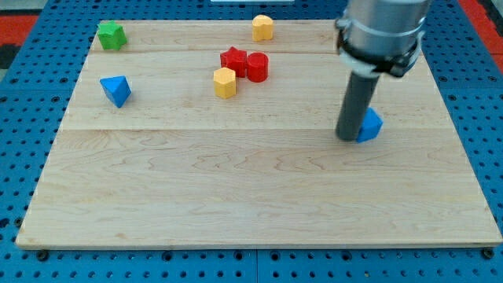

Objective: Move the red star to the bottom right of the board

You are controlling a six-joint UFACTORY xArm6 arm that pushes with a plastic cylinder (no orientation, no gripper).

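Observation:
The red star [233,60] lies at the upper middle of the wooden board [236,204]. It touches a red cylinder [257,67] on its right, and a yellow hexagonal block [225,82] sits just below it. My tip [348,137] rests on the board at the right, far to the right of and below the red star. It stands against the left side of a blue block [369,125], which it partly hides.
A green block [111,35] sits at the top left corner. A blue triangular block [116,90] lies at the left. A second yellow block [262,27] is at the top edge. Blue pegboard surrounds the board.

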